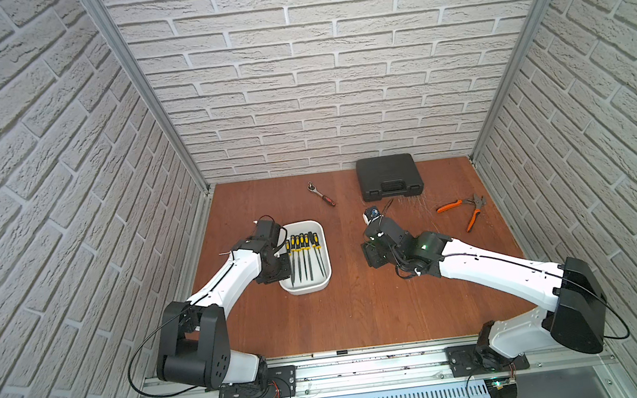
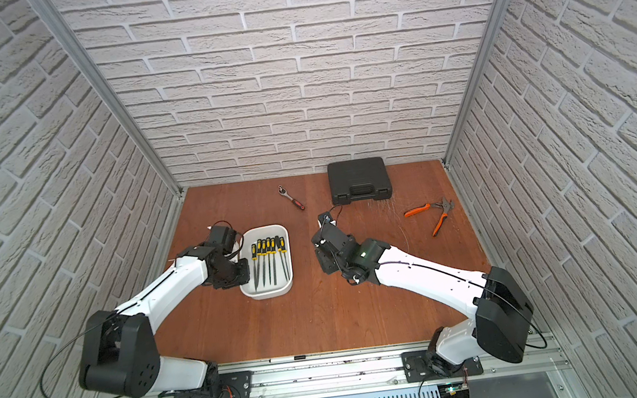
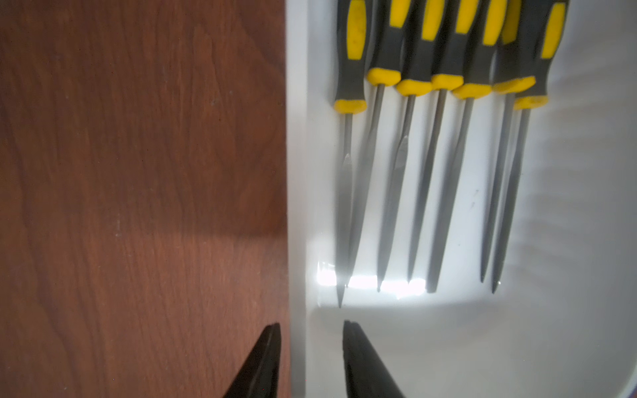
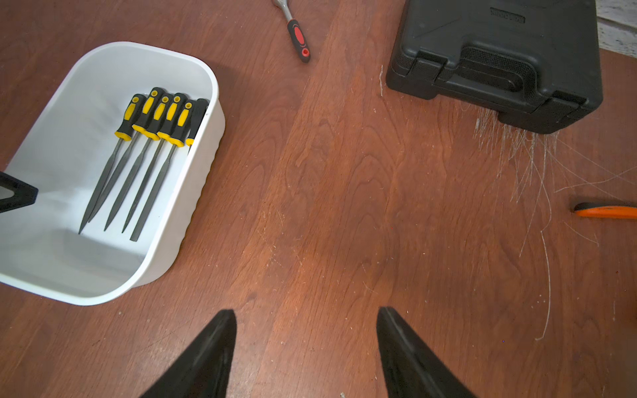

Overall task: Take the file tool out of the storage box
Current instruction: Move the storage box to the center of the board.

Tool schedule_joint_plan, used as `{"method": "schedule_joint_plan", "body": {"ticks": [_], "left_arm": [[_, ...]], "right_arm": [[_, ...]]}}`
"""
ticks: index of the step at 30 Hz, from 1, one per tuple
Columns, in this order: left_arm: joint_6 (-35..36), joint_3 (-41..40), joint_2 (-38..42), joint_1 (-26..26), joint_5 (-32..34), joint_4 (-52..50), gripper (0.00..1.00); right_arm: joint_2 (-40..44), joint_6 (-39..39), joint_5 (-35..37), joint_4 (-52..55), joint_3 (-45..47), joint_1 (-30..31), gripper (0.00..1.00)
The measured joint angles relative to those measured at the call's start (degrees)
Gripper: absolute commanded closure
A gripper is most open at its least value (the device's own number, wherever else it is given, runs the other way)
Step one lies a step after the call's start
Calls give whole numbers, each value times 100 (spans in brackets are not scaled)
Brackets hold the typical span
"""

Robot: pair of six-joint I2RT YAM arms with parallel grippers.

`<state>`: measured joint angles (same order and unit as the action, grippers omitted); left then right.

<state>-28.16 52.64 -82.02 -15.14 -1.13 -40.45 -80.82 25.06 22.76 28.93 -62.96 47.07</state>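
Left wrist view: files (image 3: 427, 179) lie in the white box (image 3: 296, 172); left gripper (image 3: 310, 325) part-open astride its wall, right gripper (image 4: 305, 310) wide, both empty.

Files (image 1: 302, 257) in storage box (image 1: 305, 288); ratchet (image 1: 321, 194), tool case (image 1: 388, 177) behind; pliers (image 1: 449, 206) farther right.

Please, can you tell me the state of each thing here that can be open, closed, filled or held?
storage box: open-topped, holds the files
files: all lying in the storage box, none gripped
tool case: closed
pliers: lying with handles spread apart
left gripper: open, one finger each side of the storage box wall
right gripper: open, empty
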Motion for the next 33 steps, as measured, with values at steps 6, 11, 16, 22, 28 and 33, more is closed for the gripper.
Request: {"method": "schedule_joint_plan", "body": {"ticks": [6, 11, 16, 22, 28, 33], "left_arm": [[0, 223, 271, 9, 107, -111, 57], [2, 1027, 678, 249, 195, -149, 56], [-2, 1351, 824, 946, 57, -125, 55], [-118, 1119, 890, 1742, -326, -140, 55], [-116, 984, 925, 1814, -605, -138, 55], [-111, 682, 1051, 1814, -758, -140, 54]], "right_arm": [[-238, -61, -190, -48, -579, 72, 32], [-1309, -157, -702, -238, -1934, 155, 36], [-2830, -291, -1141, -142, -3589, 389, 48], [-4411, -341, -1604, 330, -5248, 568, 57], [-5386, -155, -2013, 540, -6161, 592, 62], [-5724, 61, -2070, 632, -6389, 588, 62]]}}
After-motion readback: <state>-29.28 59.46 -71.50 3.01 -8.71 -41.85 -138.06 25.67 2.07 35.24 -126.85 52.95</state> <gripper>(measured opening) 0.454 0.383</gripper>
